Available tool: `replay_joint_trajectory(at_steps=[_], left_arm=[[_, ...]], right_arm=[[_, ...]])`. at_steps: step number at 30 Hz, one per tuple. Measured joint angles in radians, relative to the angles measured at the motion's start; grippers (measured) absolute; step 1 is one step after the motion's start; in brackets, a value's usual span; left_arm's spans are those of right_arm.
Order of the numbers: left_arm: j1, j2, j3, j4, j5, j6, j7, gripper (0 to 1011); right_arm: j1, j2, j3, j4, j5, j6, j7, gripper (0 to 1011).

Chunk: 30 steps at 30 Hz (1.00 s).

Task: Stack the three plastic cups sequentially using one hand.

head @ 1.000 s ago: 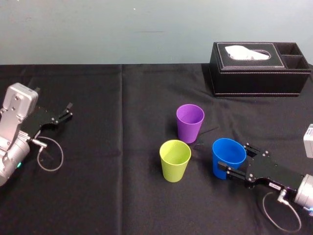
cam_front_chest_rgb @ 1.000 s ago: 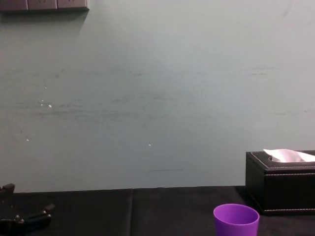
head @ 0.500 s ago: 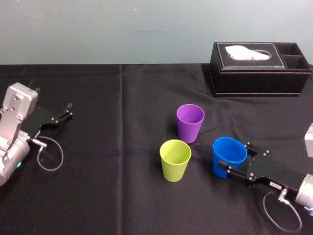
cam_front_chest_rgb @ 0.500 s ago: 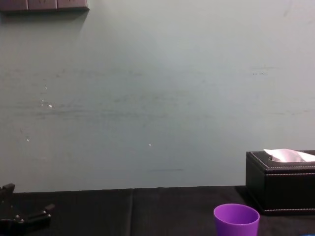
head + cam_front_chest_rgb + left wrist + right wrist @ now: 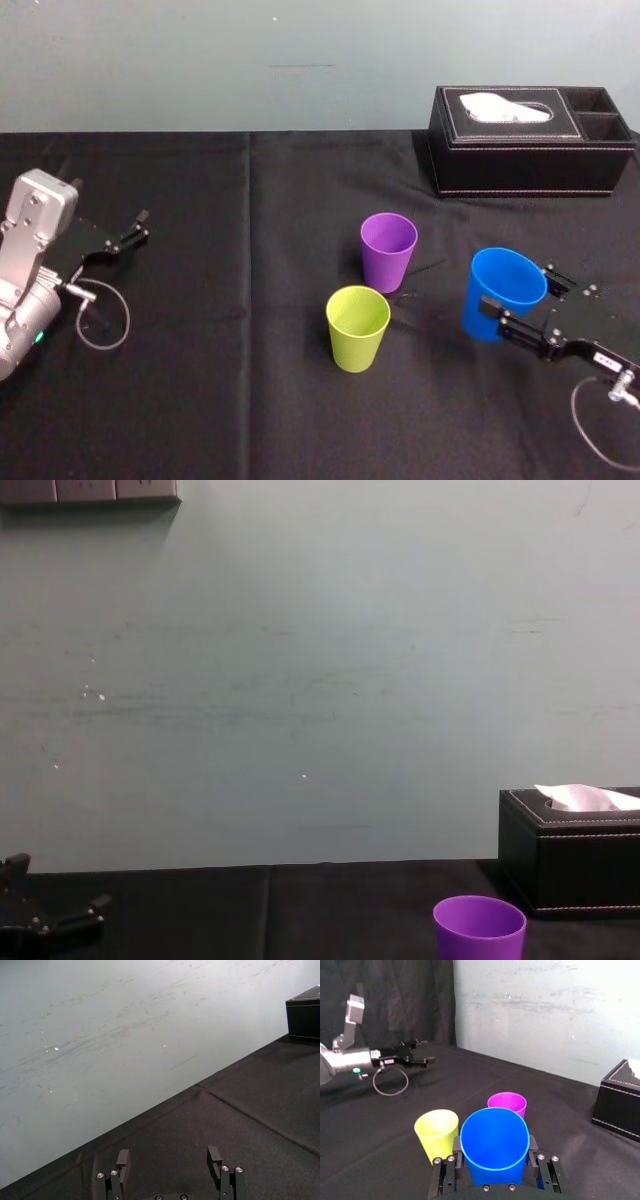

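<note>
Right end effector (image 5: 515, 292) clamps tilted blue cup (image 5: 505, 280) (left end effector (image 5: 140, 226) idle).

Black tissue box (image 5: 530, 150) at the far right, white tissue (image 5: 505, 105) poking from its top slot. Black cloth (image 5: 250, 400) spread underneath, creased front to back. Pale wall (image 5: 200, 60) behind.

The blue cup (image 5: 503, 290) sat tilted in the right gripper (image 5: 522, 293), clamped. The purple cup (image 5: 388, 250) and yellow-green cup (image 5: 357, 327) stood upright nearby.

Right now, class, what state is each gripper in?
Left gripper: open, holding nothing.
Right gripper: closed on the blue cup.
</note>
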Motion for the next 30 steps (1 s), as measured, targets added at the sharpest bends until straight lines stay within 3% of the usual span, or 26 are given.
replay_joint_trajectory(at_steps=[8,13,22,30], left_arm=[[0.000,0.000,0.000,0.000,0.000,0.000,0.000,1011],[0.000,0.000,0.000,0.000,0.000,0.000,0.000,1011],[0.000,0.000,0.000,0.000,0.000,0.000,0.000,1011],[0.000,0.000,0.000,0.000,0.000,0.000,0.000,1011]], right_arm=[[-0.074,0.027,0.072,-0.091,0.022,0.005,-0.021,730],[-0.067,0.028,0.076,-0.117,0.004,0.016,-0.037,730],[0.031,-0.008,0.017,-0.118,-0.067,0.060,-0.082,730],[0.150,-0.054,-0.054,-0.054,-0.084,0.108,-0.082,730]])
